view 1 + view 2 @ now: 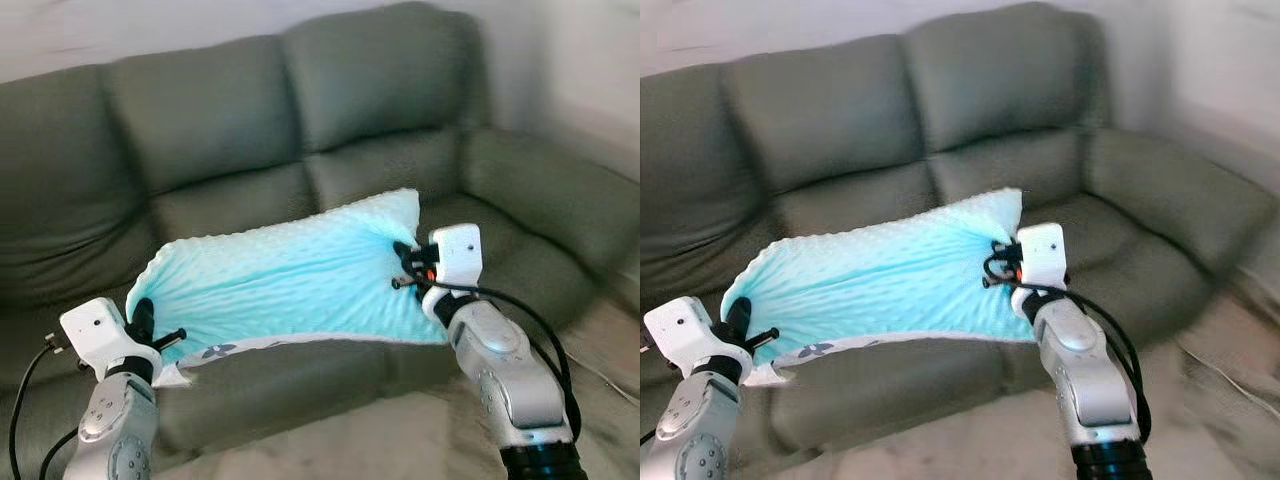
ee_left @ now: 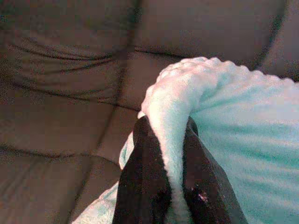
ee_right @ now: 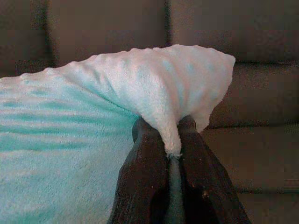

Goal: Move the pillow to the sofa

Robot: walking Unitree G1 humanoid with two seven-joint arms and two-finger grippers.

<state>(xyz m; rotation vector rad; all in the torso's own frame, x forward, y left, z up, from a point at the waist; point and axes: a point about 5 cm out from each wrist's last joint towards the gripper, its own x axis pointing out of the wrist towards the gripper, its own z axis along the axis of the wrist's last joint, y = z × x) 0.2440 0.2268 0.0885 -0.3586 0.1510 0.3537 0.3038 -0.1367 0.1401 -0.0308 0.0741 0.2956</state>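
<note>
A light turquoise, bumpy-textured pillow point(image 1: 285, 282) hangs stretched between my two grippers, over the seat cushions of a grey-green sofa point(image 1: 230, 130). My left gripper point(image 1: 143, 312) is shut on the pillow's left edge; its black fingers point(image 2: 145, 182) pinch a fold of fabric. My right gripper point(image 1: 403, 262) is shut on the pillow's right corner, with fabric squeezed between its fingers point(image 3: 147, 177). A white patterned underside point(image 1: 215, 351) shows along the pillow's lower front edge.
The sofa has three back cushions and a padded armrest point(image 1: 560, 200) at the right. Beige floor point(image 1: 400, 440) lies in front of the sofa. A pale wall point(image 1: 100, 30) rises behind it.
</note>
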